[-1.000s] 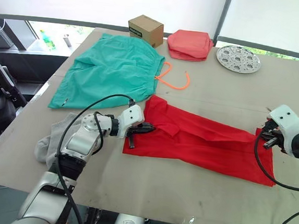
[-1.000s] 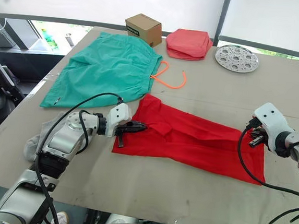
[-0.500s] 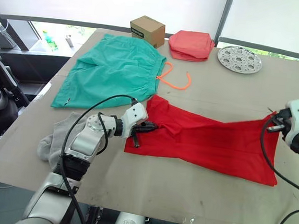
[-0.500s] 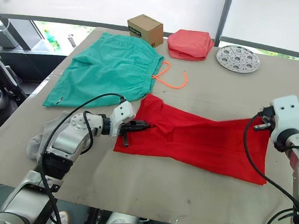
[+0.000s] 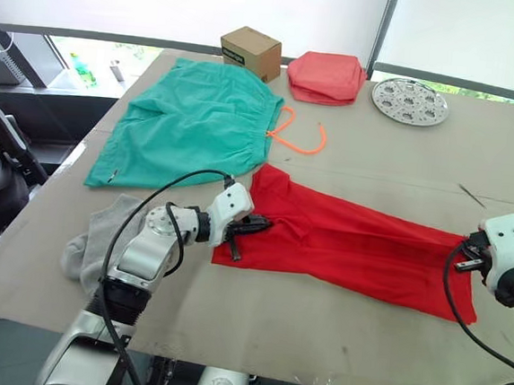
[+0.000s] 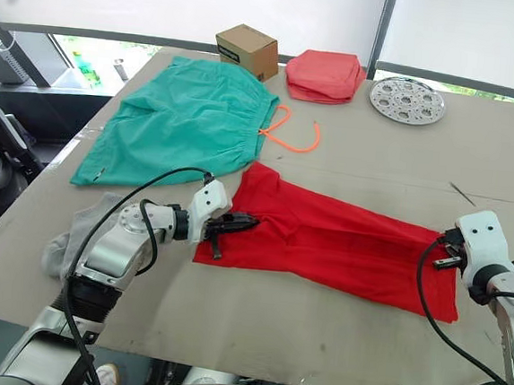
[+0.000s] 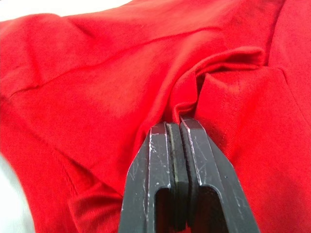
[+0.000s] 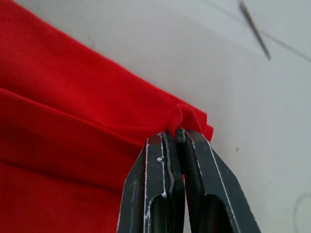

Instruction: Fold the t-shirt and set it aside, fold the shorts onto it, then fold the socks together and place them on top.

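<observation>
the socks (image 5: 100, 240) lie in a soft grey heap at about 9 o'clock on the table (image 5: 254, 327), near its left edge and partly behind the left arm. just above them, toward 10 and 11 o'clock, the shorts (image 5: 191, 119) are spread flat, the waistband facing the middle of the table and the orange drawstring (image 5: 298, 138) curling off it onto the bare top.

the left gripper (image 5: 256, 223) is at the left end of the t-shirt (image 5: 360, 247), at roughly 8 o'clock from the table's centre. in the left wrist view its fingers (image 7: 194, 160) are pressed tight together on a small raised pleat of the red cloth, so it is clenched on the t-shirt.

the t-shirt itself lies as a long red band across the middle of the table, running from about 9 o'clock down toward 4 o'clock, its near edge close to the front of the table.

at 12 o'clock, along the far edge, stand a cardboard box (image 5: 250, 50), a folded pink cloth stack (image 5: 327, 76) just beside it, and a round metal plate with holes (image 5: 409, 101) toward 1 o'clock.

the right gripper (image 5: 467, 258) is at the right end of the t-shirt, near 4 o'clock. the right wrist view shows its fingers (image 8: 199, 165) closed on a pinched corner of the red fabric, with bare table beyond.
</observation>
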